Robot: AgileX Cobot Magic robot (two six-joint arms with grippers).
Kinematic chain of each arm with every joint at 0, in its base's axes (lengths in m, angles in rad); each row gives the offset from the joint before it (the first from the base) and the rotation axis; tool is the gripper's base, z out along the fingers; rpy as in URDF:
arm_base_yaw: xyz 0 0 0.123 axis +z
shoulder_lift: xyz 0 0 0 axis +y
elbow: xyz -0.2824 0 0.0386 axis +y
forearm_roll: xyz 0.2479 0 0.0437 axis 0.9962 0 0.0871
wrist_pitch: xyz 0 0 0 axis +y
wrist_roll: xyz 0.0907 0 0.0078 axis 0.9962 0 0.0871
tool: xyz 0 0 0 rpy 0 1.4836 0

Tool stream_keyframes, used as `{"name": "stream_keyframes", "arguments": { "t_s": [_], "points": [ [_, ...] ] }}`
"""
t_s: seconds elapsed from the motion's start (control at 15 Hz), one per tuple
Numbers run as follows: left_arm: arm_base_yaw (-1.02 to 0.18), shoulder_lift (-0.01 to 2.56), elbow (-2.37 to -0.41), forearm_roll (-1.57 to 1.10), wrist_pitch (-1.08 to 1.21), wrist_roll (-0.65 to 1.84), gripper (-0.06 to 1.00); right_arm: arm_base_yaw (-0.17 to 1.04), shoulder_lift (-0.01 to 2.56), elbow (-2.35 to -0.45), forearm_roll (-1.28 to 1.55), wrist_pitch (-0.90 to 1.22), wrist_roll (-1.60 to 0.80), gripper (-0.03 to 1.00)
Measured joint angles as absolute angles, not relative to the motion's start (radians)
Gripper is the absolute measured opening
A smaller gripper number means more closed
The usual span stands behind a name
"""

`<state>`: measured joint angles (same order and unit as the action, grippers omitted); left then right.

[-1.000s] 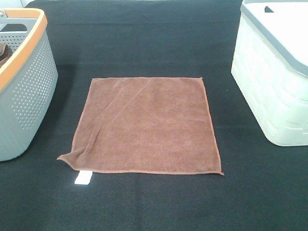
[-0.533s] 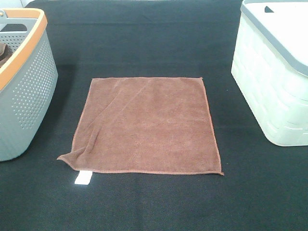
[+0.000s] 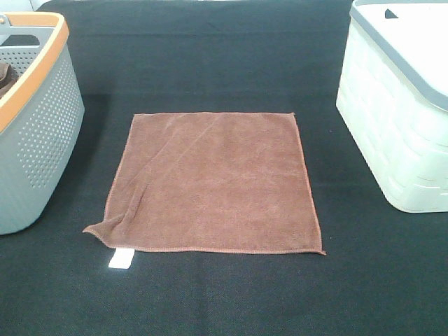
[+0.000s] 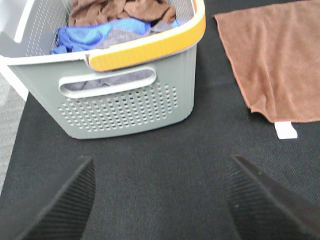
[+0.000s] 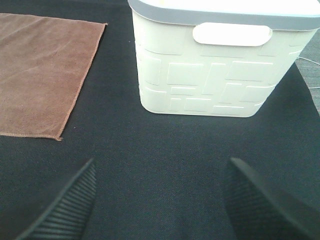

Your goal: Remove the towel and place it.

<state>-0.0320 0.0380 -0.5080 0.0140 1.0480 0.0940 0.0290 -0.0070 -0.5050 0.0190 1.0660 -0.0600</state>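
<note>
Lying flat and spread square on the black desk (image 3: 231, 56), the towel (image 3: 213, 182), midway between two baskets and touching neither, white tag (image 3: 120, 258) sticking out at the near left corner, that corner slightly rumpled. Hovering well above bare desk, the left gripper (image 4: 160, 200), jaws standing wide apart and grasping nothing, near the grey basket (image 4: 125, 107); likewise released and empty, the right gripper (image 5: 160, 200), facing the white basket (image 5: 210, 85). Risking, by judgement: pinching only the hem or the tag, letting the cloth slip out on lifting; pressing too shallow on a flat sheet and closing on nothing; dragging the towel across the desk and bunching it; snagging a trailing edge on a basket rim while carrying. Also risking confusion with the darker brown cloth (image 4: 122, 10) already sitting in the grey basket. Holding, in the grey perforated basket with orange rim: bunched brown cloth, a blue cloth (image 4: 92, 32), a grey cloth (image 4: 117, 40) beneath. Holding, in the white basket with grey rim: contents not showing from any view.
</note>
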Motion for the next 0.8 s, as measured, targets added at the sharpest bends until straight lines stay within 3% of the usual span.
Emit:
{"name": "stream_keyframes", "arguments": {
  "t_s": [0.8],
  "points": [
    [-0.032, -0.004, -0.508, 0.015, 1.048, 0.094, 0.7, 0.029, -0.007, -0.505, 0.019, 1.066, -0.06, 0.68]
  ]
}}
